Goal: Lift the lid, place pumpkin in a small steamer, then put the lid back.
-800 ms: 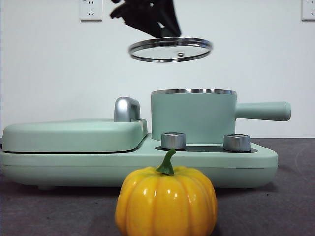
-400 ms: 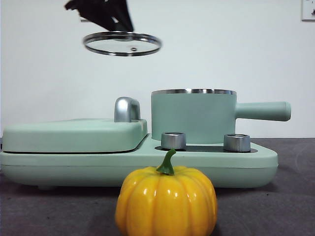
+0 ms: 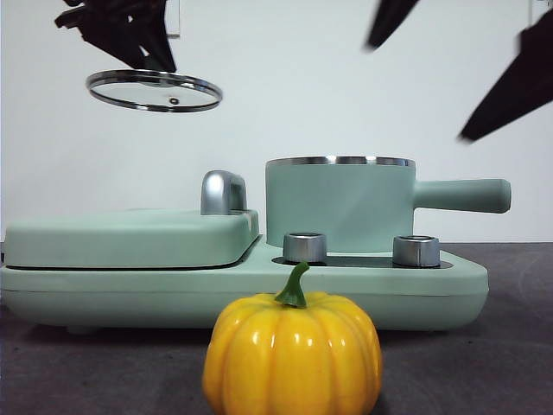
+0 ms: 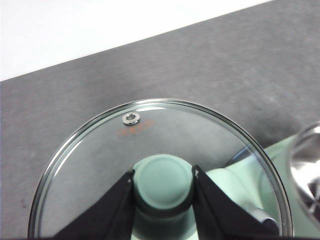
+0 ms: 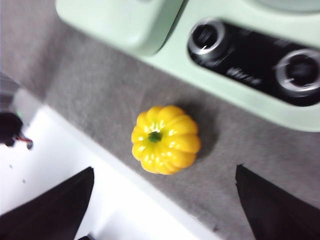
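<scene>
Front view: the left gripper [image 3: 143,60] holds the lid [image 3: 154,91] high over the flat griddle cover [image 3: 130,238]; the small steamer [image 3: 339,212] stands open, the pumpkin [image 3: 292,354] on the desk [image 3: 484,363] before the two steel dials [image 3: 304,247]

Left wrist view: jaws clamp the lid's knob [image 4: 163,182]

Right wrist view: the right gripper [image 5: 162,200], jaws wide apart, hangs above the pumpkin; the writing by the dials is too blurred to read

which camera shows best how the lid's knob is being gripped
The left wrist view: the left gripper has its jaws shut on the lid's mint-green knob, seen from above. The front view shows the lid edge-on, aloft, with the knob hidden behind dark jaws. The right wrist view misses it.
</scene>
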You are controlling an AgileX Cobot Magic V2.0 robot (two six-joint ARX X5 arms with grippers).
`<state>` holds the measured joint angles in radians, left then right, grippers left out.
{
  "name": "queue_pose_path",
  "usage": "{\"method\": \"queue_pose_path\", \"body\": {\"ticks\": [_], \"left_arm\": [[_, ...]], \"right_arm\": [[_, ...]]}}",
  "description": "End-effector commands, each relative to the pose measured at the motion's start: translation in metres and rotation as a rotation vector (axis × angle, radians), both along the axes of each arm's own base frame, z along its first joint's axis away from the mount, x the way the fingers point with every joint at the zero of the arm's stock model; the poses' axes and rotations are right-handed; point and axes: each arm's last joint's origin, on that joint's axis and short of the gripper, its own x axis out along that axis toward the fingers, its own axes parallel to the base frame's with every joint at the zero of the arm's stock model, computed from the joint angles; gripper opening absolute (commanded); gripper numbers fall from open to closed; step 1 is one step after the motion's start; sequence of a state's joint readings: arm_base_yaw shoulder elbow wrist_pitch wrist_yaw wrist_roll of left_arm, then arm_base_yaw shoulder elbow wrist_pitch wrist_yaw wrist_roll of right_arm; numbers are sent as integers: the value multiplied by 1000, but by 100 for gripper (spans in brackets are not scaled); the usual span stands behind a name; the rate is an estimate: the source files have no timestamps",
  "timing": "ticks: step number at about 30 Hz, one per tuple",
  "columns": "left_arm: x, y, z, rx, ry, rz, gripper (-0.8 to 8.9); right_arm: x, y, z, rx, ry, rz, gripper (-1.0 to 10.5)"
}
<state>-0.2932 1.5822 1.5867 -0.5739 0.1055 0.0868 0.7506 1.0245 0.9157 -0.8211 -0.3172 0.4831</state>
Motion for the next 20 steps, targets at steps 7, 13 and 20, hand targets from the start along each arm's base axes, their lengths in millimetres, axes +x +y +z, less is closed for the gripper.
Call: {"method": "queue_pose_path", "body": {"ticks": [7,13,20], "left_arm": [[4,18,15,-13,-63,49,16],[4,20,15,-15,-58,57,16],[4,21,15,-17,-55,59,16]], "right_arm": [[1,64,-28,-144,77,91,437],[5,100,-36,-256,47,144,438],[13,124,-55,-410,85,182,464]]}}
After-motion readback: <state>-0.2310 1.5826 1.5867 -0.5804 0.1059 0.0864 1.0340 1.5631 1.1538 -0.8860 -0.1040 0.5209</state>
